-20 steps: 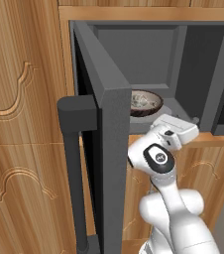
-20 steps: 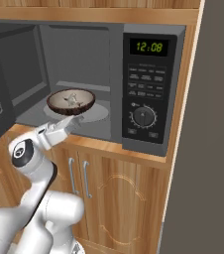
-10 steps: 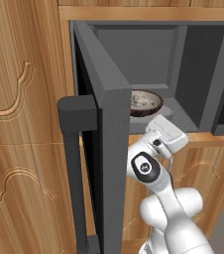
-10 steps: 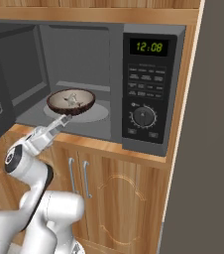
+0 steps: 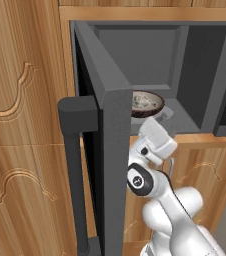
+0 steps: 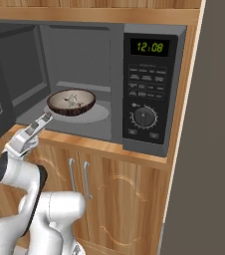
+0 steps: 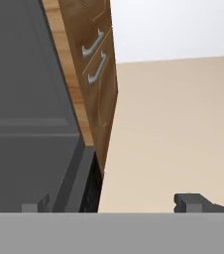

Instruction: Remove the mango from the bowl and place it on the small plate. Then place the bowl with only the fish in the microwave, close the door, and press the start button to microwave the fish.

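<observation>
The bowl (image 6: pixel 70 102) is seen resting inside the microwave (image 6: pixel 99 74), the pale fish (image 6: pixel 72 101) lying in it. The door (image 5: pixel 101 150) is swung wide open, its bar handle (image 5: pixel 75 165) turned outward. The gripper (image 6: pixel 41 121) has been drawn back from the bowl since a second ago and is now held just outside the cavity's front edge, lower and nearer the door. The fingers (image 7: pixel 191 202) are spread fully apart, nothing grasped between them.
</observation>
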